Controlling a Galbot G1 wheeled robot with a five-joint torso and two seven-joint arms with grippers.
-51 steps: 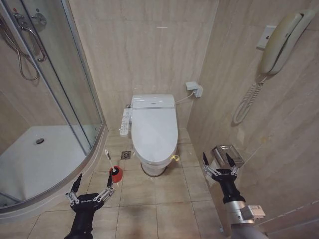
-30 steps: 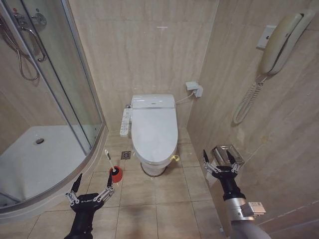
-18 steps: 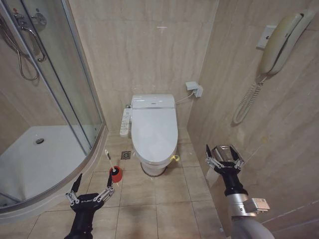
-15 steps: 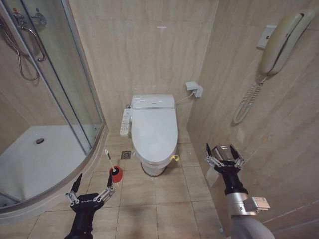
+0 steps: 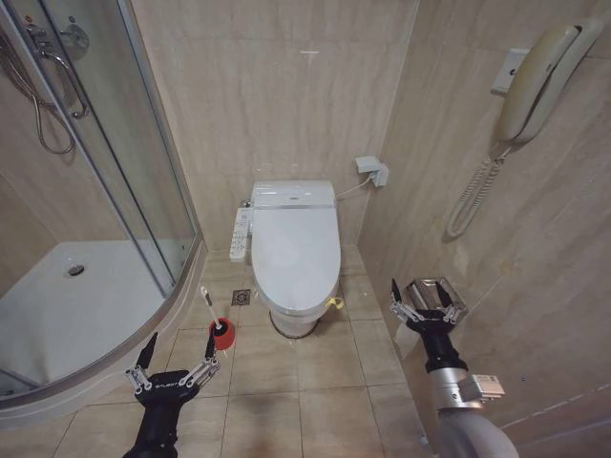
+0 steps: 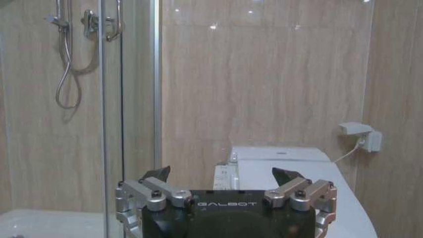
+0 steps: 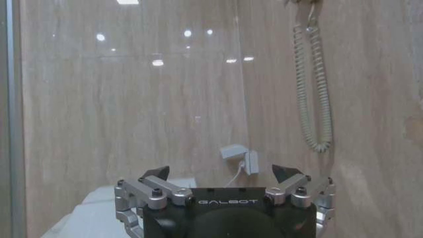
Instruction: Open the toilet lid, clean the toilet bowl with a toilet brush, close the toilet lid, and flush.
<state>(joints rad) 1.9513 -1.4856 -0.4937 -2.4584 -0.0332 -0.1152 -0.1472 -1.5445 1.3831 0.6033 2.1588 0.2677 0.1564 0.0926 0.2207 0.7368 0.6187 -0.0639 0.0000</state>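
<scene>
Nothing done: toilet lid (image 5: pixel 295 245) down, toilet brush (image 5: pixel 208 307) in holder; left gripper (image 5: pixel 174 355), right gripper (image 5: pixel 424 301) both spread, empty

Tiled bathroom — glass shower cabin (image 5: pixel 86 191), closed toilet lid (image 5: pixel 295 250), wall phone (image 5: pixel 539 72) — hotel-like.

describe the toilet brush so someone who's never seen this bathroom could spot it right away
Start at the white toilet bowl against the back wall, then look to the floor between it and the shower enclosure. The toilet brush stands there: a thin white stick rising tilted from a small red holder cup.
</scene>
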